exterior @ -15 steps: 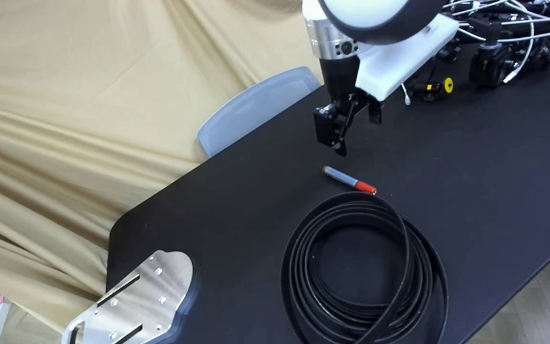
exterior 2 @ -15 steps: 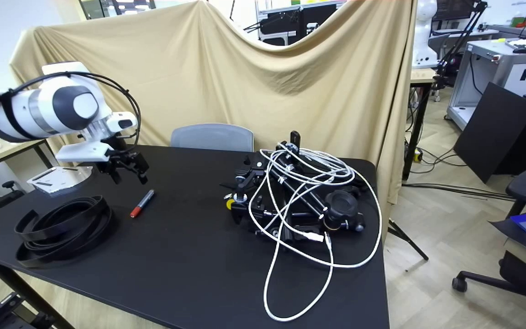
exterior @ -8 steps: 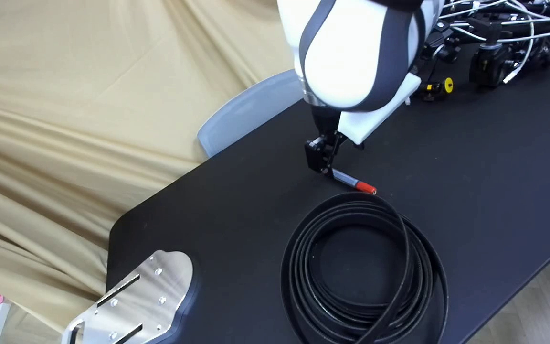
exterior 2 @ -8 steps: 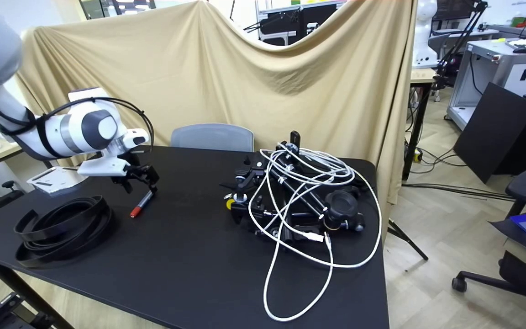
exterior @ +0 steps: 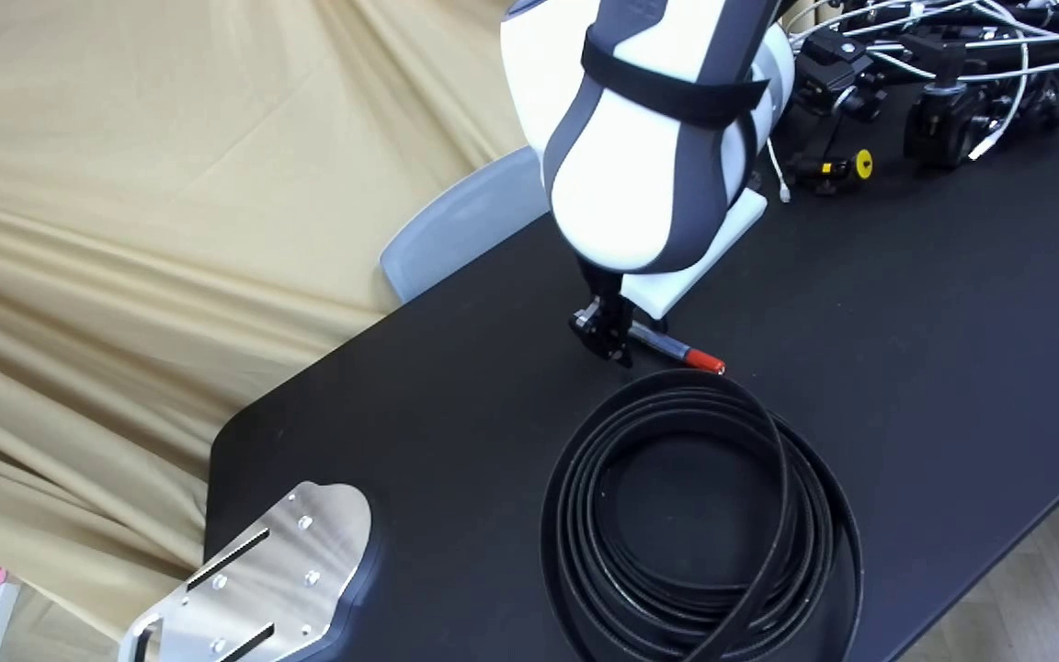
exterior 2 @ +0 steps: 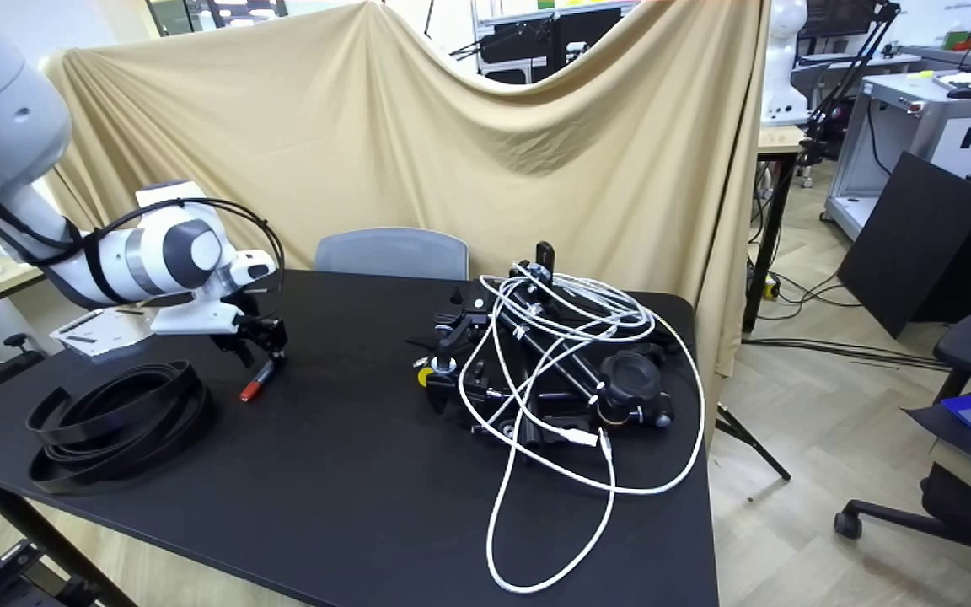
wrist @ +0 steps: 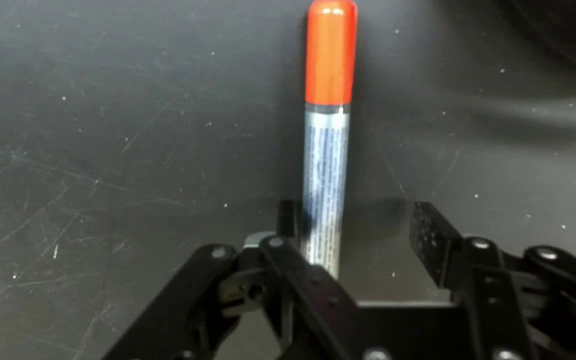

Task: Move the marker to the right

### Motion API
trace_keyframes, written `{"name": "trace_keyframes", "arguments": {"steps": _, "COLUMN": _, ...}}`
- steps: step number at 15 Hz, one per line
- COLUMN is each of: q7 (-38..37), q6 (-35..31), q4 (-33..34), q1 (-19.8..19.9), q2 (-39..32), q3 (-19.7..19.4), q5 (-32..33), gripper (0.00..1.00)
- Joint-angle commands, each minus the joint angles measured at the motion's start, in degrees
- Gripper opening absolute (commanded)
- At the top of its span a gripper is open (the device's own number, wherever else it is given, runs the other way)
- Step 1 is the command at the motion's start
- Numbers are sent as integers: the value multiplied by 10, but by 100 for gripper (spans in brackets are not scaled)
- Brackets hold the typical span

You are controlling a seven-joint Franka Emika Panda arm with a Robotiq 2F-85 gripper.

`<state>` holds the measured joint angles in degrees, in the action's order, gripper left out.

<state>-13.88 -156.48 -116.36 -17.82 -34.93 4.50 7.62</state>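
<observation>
The marker lies flat on the black table, with a grey-blue barrel and a red cap. It shows in both exterior views (exterior: 666,344) (exterior 2: 257,385) and in the wrist view (wrist: 326,165). My gripper (wrist: 355,225) is open and low over the barrel end; it shows in both exterior views (exterior: 642,341) (exterior 2: 264,360). In the wrist view the barrel lies between the fingers, close beside or touching the left finger, with a gap to the right finger. The left finger hides the barrel's end. The red cap points away from the gripper.
A large black cable coil (exterior: 580,515) lies close to the red cap; it also shows in an exterior view (exterior 2: 115,421). A metal plate (exterior: 309,552) is at one table end. Black tripod gear with white cables (exterior 2: 528,337) is at the other. A grey chair (exterior 2: 393,253) stands behind the table.
My gripper has come down onto the marker's barrel end from above. Its fingers look somewhat closer together than before. The marker has not visibly moved.
</observation>
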Motion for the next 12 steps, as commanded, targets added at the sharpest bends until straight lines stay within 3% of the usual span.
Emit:
{"name": "trace_keyframes", "arguments": {"steps": 1, "q7": 2, "q6": 8, "q4": 24, "q1": -7, "q2": -12, "q3": -5, "q5": -11, "gripper": 31}}
{"name": "trace_keyframes", "arguments": {"steps": 6, "q7": 6, "q6": 12, "q4": 27, "q1": -1, "q2": -7, "q3": -1, "q5": -23, "gripper": 1}}
{"name": "trace_keyframes", "arguments": {"steps": 7, "q7": 7, "q6": 15, "q4": 26, "q1": 1, "q2": -4, "q3": 0, "q5": -26, "gripper": 5}}
{"name": "trace_keyframes", "arguments": {"steps": 12, "q7": 42, "q6": 80, "q4": 14, "q1": 12, "q2": 37, "q3": 7, "q5": -26, "gripper": 5}}
